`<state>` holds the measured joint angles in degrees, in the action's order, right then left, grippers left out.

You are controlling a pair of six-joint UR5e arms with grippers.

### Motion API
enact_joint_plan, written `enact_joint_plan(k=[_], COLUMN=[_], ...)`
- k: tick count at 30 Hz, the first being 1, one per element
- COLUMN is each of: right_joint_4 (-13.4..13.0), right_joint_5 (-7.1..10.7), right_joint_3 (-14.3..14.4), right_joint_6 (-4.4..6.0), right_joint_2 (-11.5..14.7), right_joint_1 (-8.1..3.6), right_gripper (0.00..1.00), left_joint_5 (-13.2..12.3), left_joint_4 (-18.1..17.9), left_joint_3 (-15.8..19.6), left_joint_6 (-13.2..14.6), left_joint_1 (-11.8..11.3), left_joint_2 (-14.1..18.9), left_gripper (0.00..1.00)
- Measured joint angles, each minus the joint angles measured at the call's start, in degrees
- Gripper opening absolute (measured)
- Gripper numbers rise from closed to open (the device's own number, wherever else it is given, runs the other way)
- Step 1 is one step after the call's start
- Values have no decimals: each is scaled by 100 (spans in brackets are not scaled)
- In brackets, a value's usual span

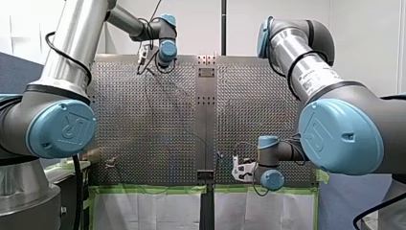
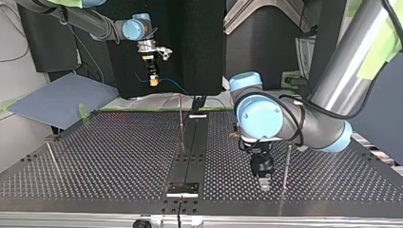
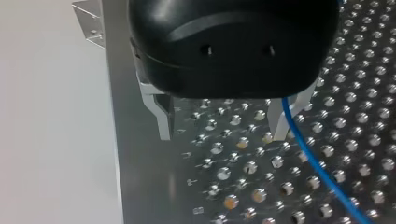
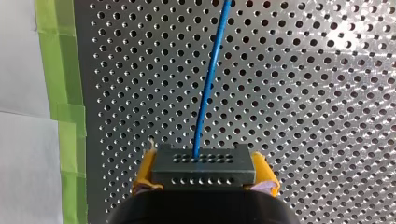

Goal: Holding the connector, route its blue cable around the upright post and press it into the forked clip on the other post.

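Two of the task's three parts are not yet done, as far as we can judge. The connector (image 4: 203, 164) is in hand, but routing the cable round a post and pressing it into the clip are both left.

Our right gripper (image 2: 153, 80) hangs in the upper left of the top view, raised above the far edge of the perforated table (image 2: 109, 156). Its yellow pads pinch the connector from both sides. In the right wrist view the blue cable (image 4: 208, 84) leaves the connector's face and runs straight ahead of the gripper over the holes. In the top view it trails from the gripper toward the centre, and there we lose it.

A thin upright post (image 2: 181, 121) stands at the centre of that view, and we see no cable bent round it. A second post (image 2: 286, 166) stands in the lower right, just beside our left gripper (image 3: 223, 133). We cannot make out a fork on either post.

Our left arm reaches in low from the top view's upper right, with its wrist turned so the black gripper points straight down at the table. Its metal fingers are spread with nothing between them. The cable passes close by one finger, and we cannot tell whether it touches.
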<state>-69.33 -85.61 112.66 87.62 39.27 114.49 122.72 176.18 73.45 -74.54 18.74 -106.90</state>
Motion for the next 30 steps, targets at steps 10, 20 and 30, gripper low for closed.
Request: enact_joint_plan(k=[10, 20, 30], right_joint_4=[-11, 1, 31], right_joint_5=[0, 0, 0], right_joint_3=[0, 1, 0], right_joint_6=[3, -2, -18], right_joint_2=[0, 0, -1], right_joint_1=[0, -20, -1], right_gripper=[0, 0, 0], left_joint_5=[11, 10, 33], left_joint_4=[-465, -912, -1190], left_joint_3=[469, 913, 1467], left_joint_6=[-46, -14, 81], left_joint_1=[-8, 37, 255], left_joint_2=[-7, -170, -711], left_gripper=[99, 99, 99])
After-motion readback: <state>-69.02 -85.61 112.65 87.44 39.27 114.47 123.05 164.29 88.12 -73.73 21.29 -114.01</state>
